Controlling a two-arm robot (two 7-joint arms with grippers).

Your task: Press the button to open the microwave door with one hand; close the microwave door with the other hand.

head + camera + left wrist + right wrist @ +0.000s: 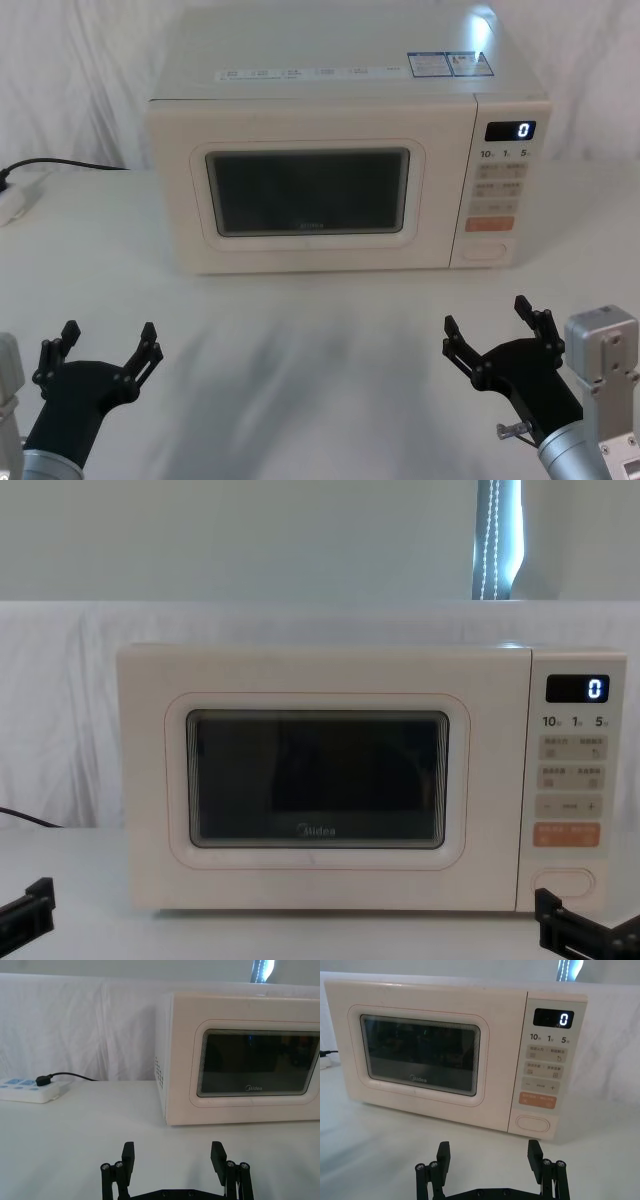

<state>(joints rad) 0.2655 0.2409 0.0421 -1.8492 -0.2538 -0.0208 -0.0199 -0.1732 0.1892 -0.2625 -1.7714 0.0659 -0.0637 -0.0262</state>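
The cream microwave stands at the back of the white table with its microwave door (310, 192) (420, 1055) (318, 782) (257, 1065) shut flush. At the bottom of the control panel sits the button (484, 251) (533, 1123) (566, 881), a wide cream pill-shaped key below the orange key. My left gripper (98, 350) (173, 1157) hovers open over the table's near left, well short of the microwave. On the near right, my right gripper (490, 328) (486, 1155) is open too, in front of the panel and apart from it. Neither holds anything.
A white power strip (29, 1090) (18, 200) with a black cable plugged in lies at the far left of the table. White cloth covers the table and the wall behind. The panel display reads 0 (563, 1019).
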